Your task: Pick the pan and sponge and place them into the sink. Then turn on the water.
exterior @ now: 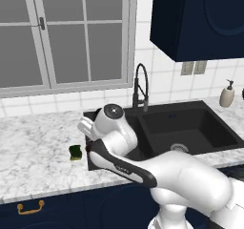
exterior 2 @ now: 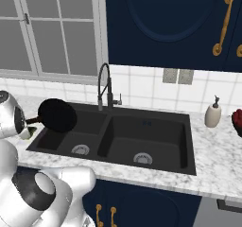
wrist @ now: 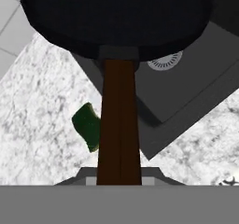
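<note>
The black pan [exterior 2: 57, 115] hangs tilted in the air over the left basin of the black sink [exterior 2: 142, 138]. My gripper [wrist: 119, 175] is shut on its reddish-brown handle [wrist: 119, 125], and the pan's round body [wrist: 112, 17] fills the top of the hand view. The sponge [exterior: 75, 152], green side showing, lies on the marble counter just left of the sink's left edge, and it also shows beside the handle as sponge [wrist: 87, 127]. My own arm hides the pan in the left base view. No water comes from the faucet [exterior 2: 105, 86].
A soap dispenser [exterior 2: 213, 113] stands on the counter right of the sink. Something red [exterior 2: 237, 119] sits at the far right edge. The window is behind the faucet, and dark blue cabinets [exterior: 200, 18] hang above the right side.
</note>
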